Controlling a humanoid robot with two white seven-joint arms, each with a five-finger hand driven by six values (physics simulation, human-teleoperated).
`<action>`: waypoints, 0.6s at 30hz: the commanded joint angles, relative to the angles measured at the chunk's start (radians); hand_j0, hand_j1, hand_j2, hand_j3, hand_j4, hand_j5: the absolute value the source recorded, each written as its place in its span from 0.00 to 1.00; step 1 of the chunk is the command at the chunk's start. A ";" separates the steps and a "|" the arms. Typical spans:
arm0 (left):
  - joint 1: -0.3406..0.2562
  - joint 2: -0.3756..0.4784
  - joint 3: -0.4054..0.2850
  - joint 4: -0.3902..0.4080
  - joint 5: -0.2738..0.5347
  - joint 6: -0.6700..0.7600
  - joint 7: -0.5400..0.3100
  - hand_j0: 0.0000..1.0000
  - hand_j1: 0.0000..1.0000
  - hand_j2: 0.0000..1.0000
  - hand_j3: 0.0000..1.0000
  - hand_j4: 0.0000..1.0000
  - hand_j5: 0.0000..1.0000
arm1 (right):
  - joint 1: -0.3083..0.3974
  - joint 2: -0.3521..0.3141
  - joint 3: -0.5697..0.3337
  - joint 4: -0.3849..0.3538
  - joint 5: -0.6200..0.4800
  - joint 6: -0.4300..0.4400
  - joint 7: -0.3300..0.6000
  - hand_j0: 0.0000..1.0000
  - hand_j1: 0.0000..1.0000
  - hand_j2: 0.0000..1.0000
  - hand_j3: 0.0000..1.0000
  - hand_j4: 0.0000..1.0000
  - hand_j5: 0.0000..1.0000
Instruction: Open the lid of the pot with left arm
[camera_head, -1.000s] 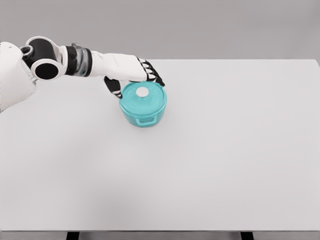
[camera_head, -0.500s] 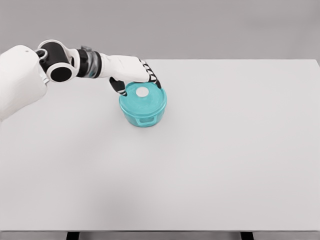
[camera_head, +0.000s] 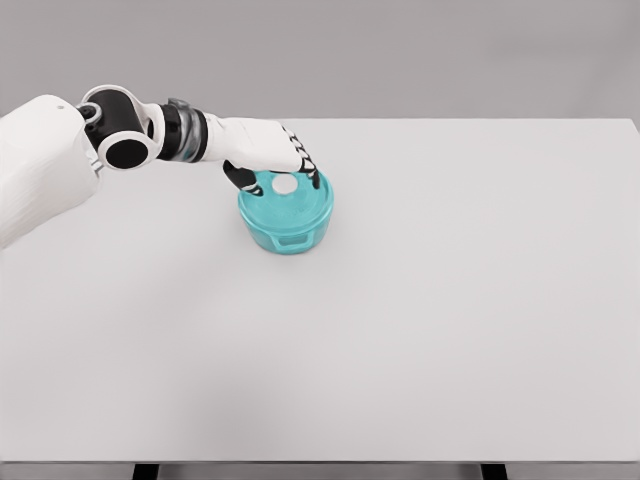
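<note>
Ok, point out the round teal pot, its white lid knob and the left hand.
Round teal pot (camera_head: 290, 228), head view, front wall.
White lid knob (camera_head: 285, 185), head view, top centre.
Left hand (camera_head: 268, 152), head view, back of the hand.

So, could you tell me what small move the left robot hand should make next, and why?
Probably close the fingers on the white knob. The left robot hand sits over the far side of the lid, thumb and fingers on either side of the knob, yet no firm grip shows. The lid rests on the teal pot, so lifting comes afterwards.
</note>
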 joint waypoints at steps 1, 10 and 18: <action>0.000 0.000 0.001 -0.001 0.003 0.001 0.000 0.74 0.74 0.74 0.74 0.74 0.74 | 0.000 0.000 0.000 0.000 0.000 0.000 0.000 1.00 1.00 1.00 1.00 1.00 1.00; 0.002 -0.002 -0.016 0.000 0.003 0.001 0.000 0.73 0.73 0.73 0.73 0.73 0.73 | 0.000 0.000 0.000 0.000 0.000 0.000 0.000 1.00 1.00 1.00 1.00 1.00 1.00; 0.002 -0.003 -0.016 0.000 0.002 0.001 -0.003 0.51 0.51 0.51 0.51 0.51 0.51 | 0.000 0.000 0.000 0.000 0.000 0.000 0.000 1.00 1.00 1.00 1.00 1.00 1.00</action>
